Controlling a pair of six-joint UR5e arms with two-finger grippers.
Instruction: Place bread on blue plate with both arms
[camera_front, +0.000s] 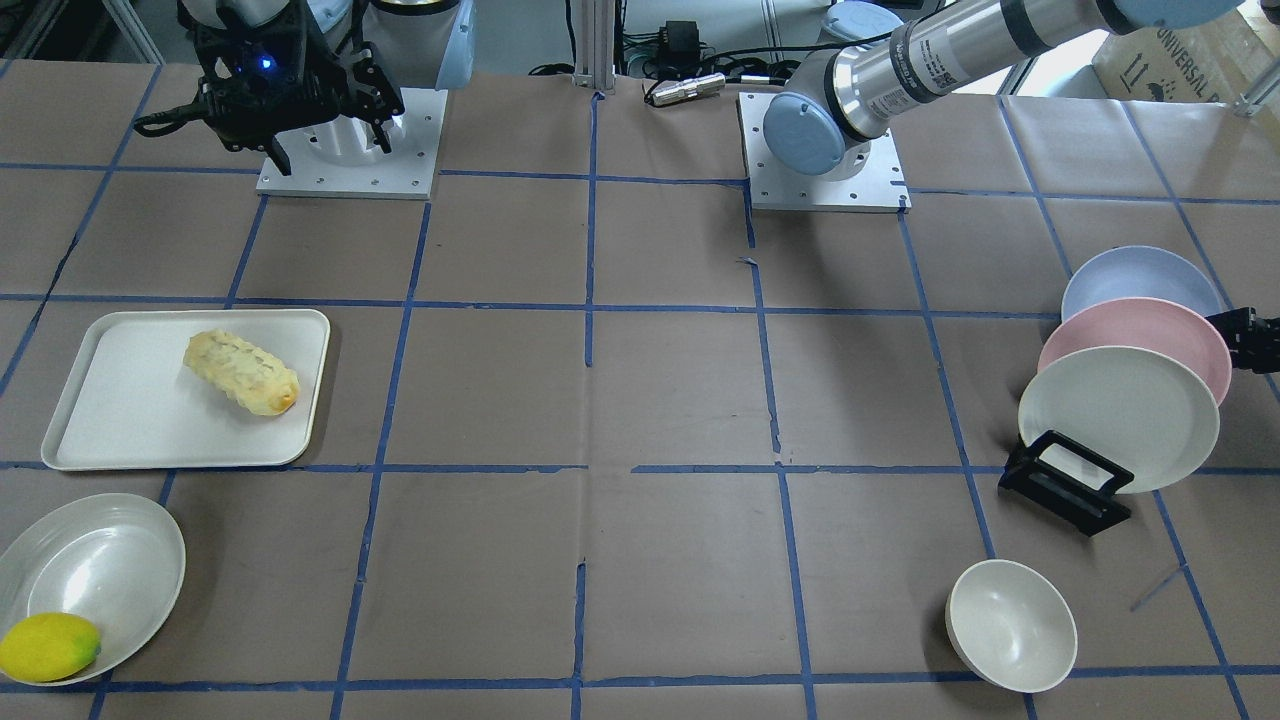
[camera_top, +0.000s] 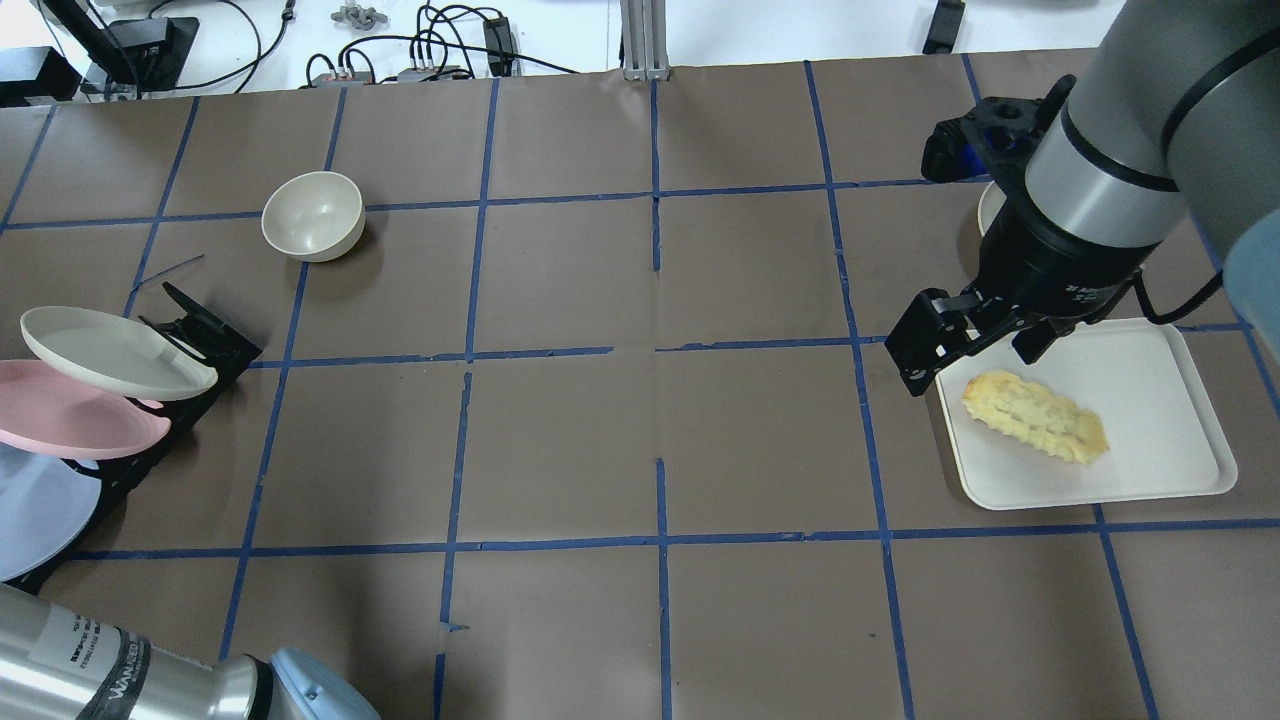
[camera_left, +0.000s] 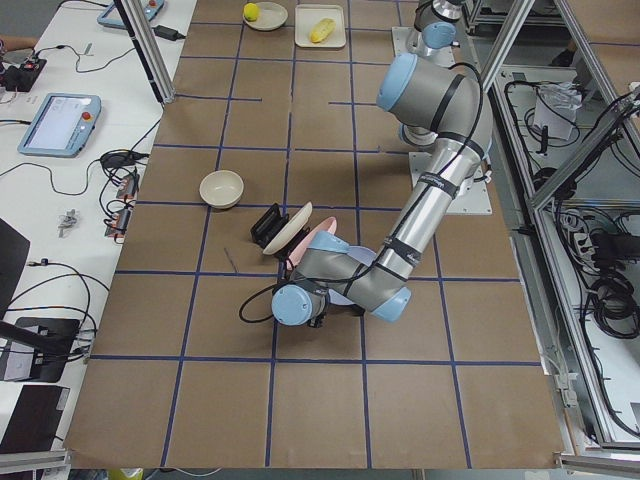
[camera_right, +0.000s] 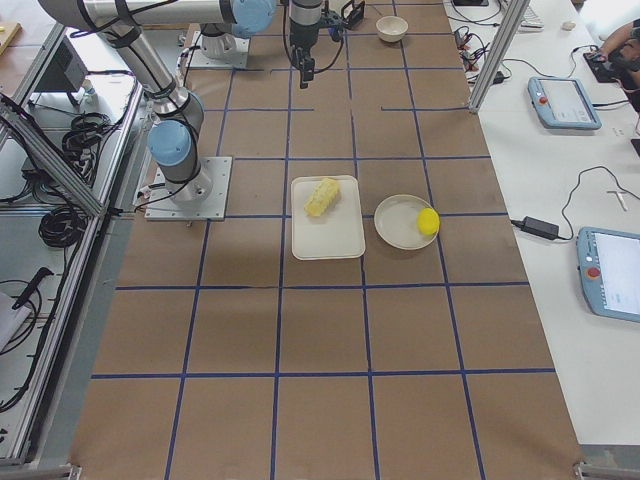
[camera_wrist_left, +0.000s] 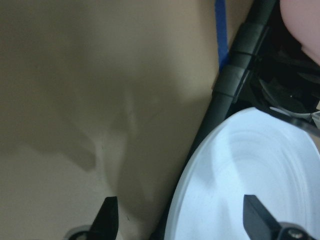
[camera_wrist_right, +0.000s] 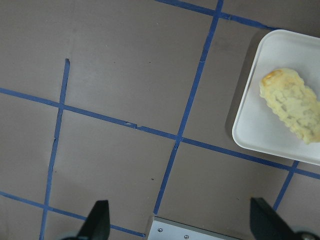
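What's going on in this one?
Nothing has been picked up yet. The bread lies on a white tray, and the right gripper hangs open over the table beside that tray. The left gripper is open at the blue plate, which stands in a black rack with a pink plate and a cream plate.

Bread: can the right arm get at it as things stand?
Probably yes: the right pincer hangs open, raised beside the tray, where the bread lies alone with nothing over it.
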